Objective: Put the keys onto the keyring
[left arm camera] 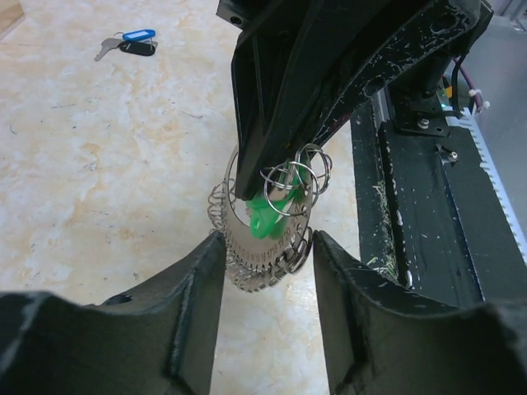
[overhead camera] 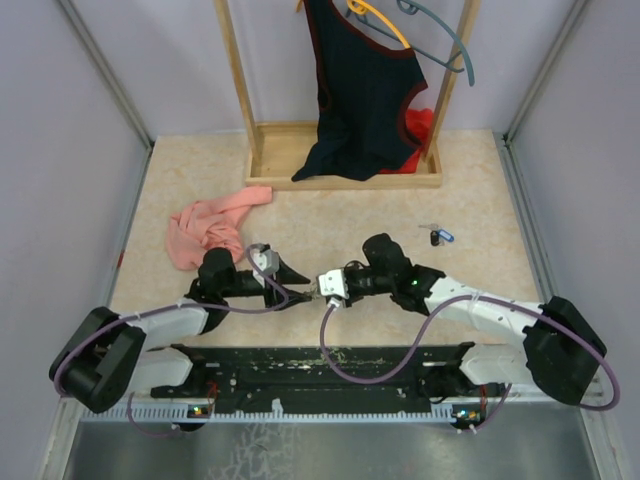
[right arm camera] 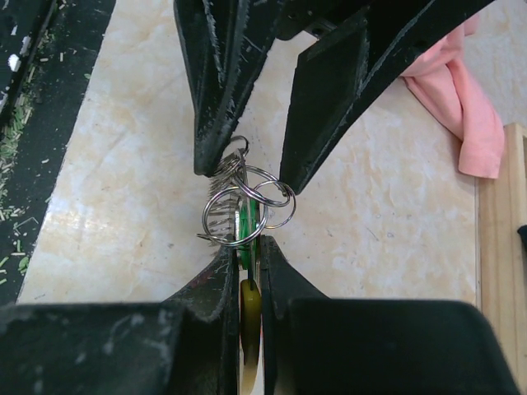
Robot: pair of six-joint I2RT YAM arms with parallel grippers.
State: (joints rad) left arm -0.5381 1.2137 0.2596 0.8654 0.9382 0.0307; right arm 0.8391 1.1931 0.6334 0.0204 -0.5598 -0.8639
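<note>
The right gripper (right arm camera: 249,247) pinches the keyring (right arm camera: 235,216) by its yellow piece (right arm camera: 249,306), with the green key (left arm camera: 268,210) caught alongside, over mid-tabletop (overhead camera: 330,200). The left gripper (left arm camera: 268,239) has its fingers spread, flanking the tangled loops. If they close off-centre, the rings could twist out of the pinch. The blue and black keys (overhead camera: 440,237) lie apart at two o'clock.

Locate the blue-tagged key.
Top view: the blue-tagged key lies right of centre on the table, beside a black-tagged key, short of the wooden rack.
</note>
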